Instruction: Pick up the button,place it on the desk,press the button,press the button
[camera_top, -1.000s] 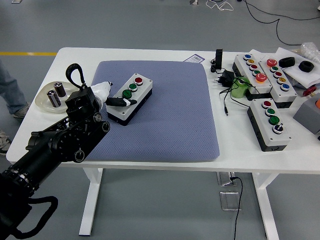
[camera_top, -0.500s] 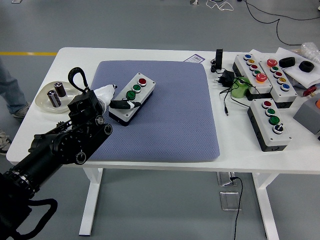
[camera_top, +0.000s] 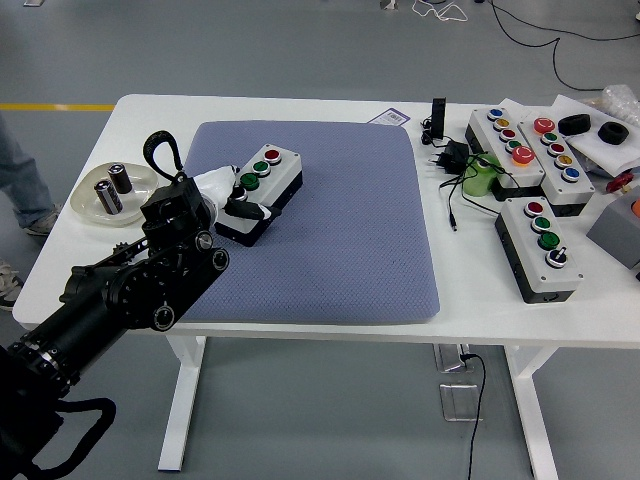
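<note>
Left hand (camera_top: 228, 196) reaches in from the lower left, fingers closed around the near-left end of the button box (camera_top: 259, 190); one dark finger with a white tip lies across the box's top. Box is grey-topped, black-based, with red, green and dark green buttons in a row (a fourth control is partly hidden under the finger). It sits on the blue-grey mat (camera_top: 330, 230), turned diagonally, toward the mat's far-left part. Mat covers the middle of the white tabletop (camera_top: 90, 170). Left of the mat: a shallow dish (camera_top: 100, 205) holding two small cylinders. Far right: three more button boxes (camera_top: 540, 245), a black plug adapter (camera_top: 452, 156), cables.
</note>
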